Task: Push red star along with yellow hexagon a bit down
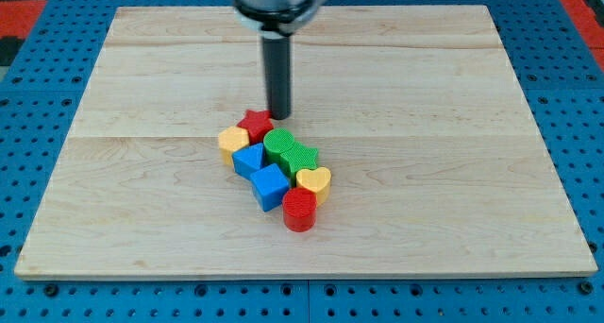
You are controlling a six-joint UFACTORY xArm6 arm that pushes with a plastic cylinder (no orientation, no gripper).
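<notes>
- The pale wooden bench [453, 200] of glued planks lies on a blue pegboard base [283, 304] that shows at the view's bottom and along both sides; red patches of floor or matting sit at the view's top corners.
- Nearest the view's bottom stands the red cylinder block [300, 210], touching the yellow heart block [314, 182] just above it to the right.
- The blue cube block [270, 186] sits left of the heart, with a second blue block [249, 160], its shape hard to make out, pressed against it from above left.
- Two green blocks [290, 150] lie in the middle of the cluster, a cylinder touching a star.
- The yellow hexagon block [232, 141] is at the cluster's left edge, touching the red star block [255, 125] at the cluster's top.
- My tip [279, 115] rests on the bench just right of the red star, close to or touching it; contact cannot be judged.
- There is no hand on this arm, only the dark rod [277, 73].
- The rod's metal mount [276, 2] is cut off by the view's top edge.
</notes>
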